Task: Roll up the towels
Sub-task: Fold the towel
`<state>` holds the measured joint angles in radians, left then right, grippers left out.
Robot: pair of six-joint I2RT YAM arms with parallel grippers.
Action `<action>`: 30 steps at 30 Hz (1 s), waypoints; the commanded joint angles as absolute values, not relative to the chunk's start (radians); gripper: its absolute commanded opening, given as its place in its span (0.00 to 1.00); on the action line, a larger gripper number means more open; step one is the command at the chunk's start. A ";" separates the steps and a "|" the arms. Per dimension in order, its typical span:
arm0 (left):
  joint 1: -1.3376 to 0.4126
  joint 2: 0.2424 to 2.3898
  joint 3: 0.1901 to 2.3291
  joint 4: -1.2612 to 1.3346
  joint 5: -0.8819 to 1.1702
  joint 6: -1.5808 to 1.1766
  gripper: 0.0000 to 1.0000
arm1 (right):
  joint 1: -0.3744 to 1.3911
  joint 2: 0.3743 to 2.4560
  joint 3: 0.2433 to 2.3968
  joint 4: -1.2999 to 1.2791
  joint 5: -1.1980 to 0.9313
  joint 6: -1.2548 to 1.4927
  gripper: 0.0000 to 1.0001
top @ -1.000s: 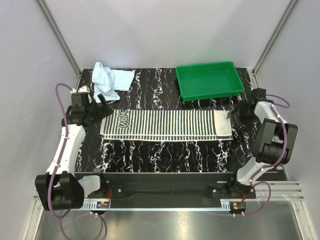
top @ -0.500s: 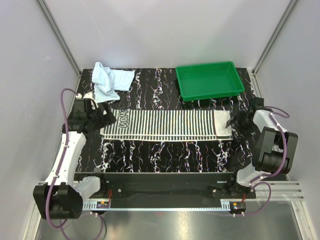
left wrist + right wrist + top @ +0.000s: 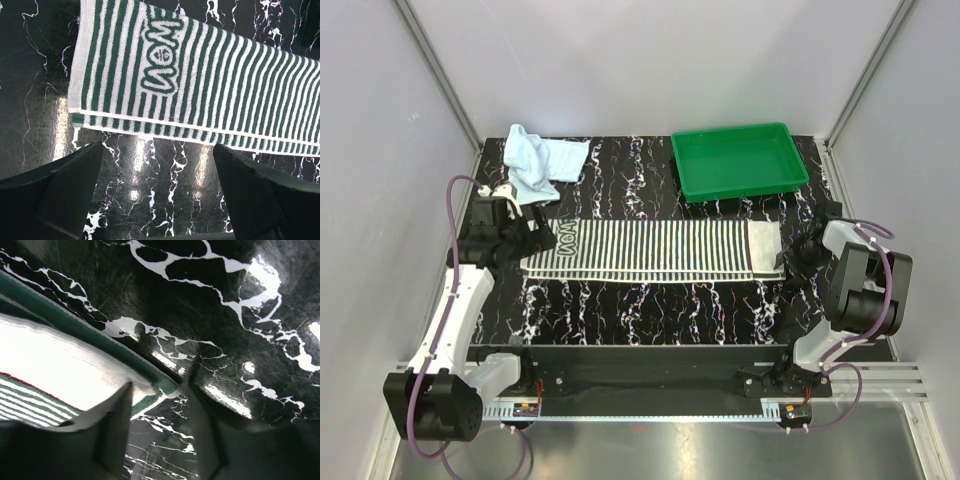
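The green-and-white striped towel lies flat, folded into a long strip across the middle of the table. The pale blue towel lies crumpled at the back left. My left gripper is open at the striped towel's left end; in the left wrist view its fingers straddle bare table just short of the towel's edge. My right gripper is open at the towel's right end; in the right wrist view the towel's corner lies between its fingers.
A green plastic tray stands at the back right. The table is black marble-patterned, with grey walls on three sides.
My left gripper has come forward and down along the towel's left end. My right gripper has dropped and closed in on the towel's right end.
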<state>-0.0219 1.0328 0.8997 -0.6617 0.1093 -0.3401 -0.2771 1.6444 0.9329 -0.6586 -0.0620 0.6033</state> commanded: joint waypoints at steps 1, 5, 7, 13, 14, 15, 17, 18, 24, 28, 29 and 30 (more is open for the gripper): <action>-0.025 1.012 0.919 -0.652 0.118 -0.324 0.99 | -0.273 1.654 0.908 -0.607 -0.038 0.601 0.50; -0.025 1.015 0.917 -0.653 0.117 -0.324 0.99 | -0.273 1.643 0.905 -0.601 -0.029 0.595 0.24; -0.026 1.015 0.919 -0.653 0.117 -0.324 0.99 | -0.273 1.641 0.911 -0.601 -0.028 0.589 0.15; -0.026 1.011 0.917 -0.653 0.112 -0.325 0.99 | -0.246 1.614 0.992 -0.661 -0.006 0.583 0.01; -0.026 1.009 0.916 -0.653 0.112 -0.325 0.99 | -0.232 1.606 1.011 -0.679 0.030 0.583 0.00; -0.026 1.009 0.917 -0.653 0.110 -0.325 0.99 | -0.213 1.585 1.031 -0.696 0.044 0.584 0.00; -0.026 1.003 0.920 -0.652 0.106 -0.327 0.99 | -0.143 1.560 1.101 -0.751 0.090 0.595 0.00; -0.026 1.002 0.920 -0.653 0.101 -0.327 0.99 | -0.114 1.556 1.127 -0.770 0.107 0.598 0.00; -0.026 0.951 0.934 -0.684 0.038 -0.339 0.99 | 0.136 1.574 1.357 -0.911 0.189 0.658 0.00; -0.026 0.902 0.968 -0.722 0.006 -0.356 0.99 | 0.285 1.621 1.544 -0.980 0.242 0.695 0.00; -0.026 0.888 0.969 -0.729 -0.023 -0.363 0.99 | 0.317 1.655 1.581 -0.991 0.244 0.704 0.00; -0.026 0.875 0.971 -0.729 -0.029 -0.368 0.99 | 0.343 1.672 1.618 -1.012 0.253 0.712 0.00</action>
